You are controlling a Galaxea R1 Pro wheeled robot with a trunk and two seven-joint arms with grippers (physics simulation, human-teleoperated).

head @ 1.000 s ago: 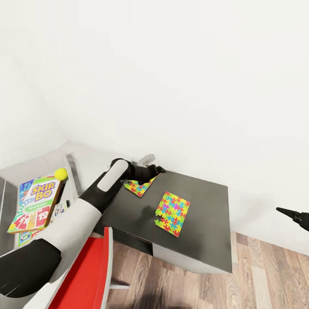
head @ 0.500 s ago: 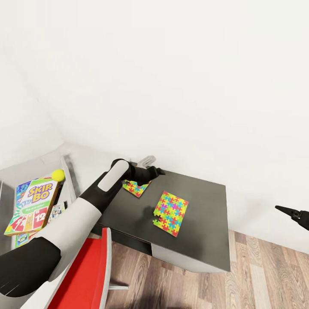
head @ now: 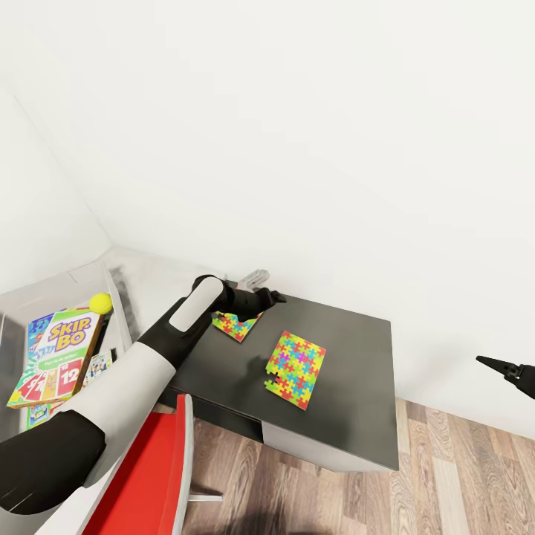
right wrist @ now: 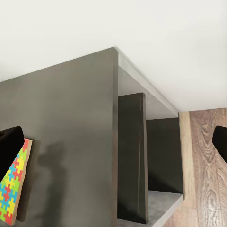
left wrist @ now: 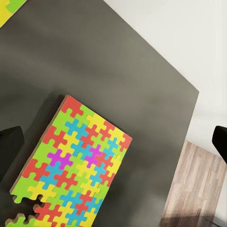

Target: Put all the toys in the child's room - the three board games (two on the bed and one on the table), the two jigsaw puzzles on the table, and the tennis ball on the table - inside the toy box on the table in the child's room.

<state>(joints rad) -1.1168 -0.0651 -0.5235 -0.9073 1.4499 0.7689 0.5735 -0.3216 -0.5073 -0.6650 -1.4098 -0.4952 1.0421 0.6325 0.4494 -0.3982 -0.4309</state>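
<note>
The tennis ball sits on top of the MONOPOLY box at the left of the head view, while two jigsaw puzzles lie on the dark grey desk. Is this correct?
Not quite. In the head view the tennis ball rests at the far edge of the SKIP-BO box, not a MONOPOLY box. The rest holds: both jigsaw puzzles lie on the dark grey desk.

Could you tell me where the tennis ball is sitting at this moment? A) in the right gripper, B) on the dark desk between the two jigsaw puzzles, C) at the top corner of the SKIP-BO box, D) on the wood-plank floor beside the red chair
C: in the head view the tennis ball sits at the upper corner of the SKIP-BO box, well away from the two jigsaw puzzles on the dark desk.
</note>
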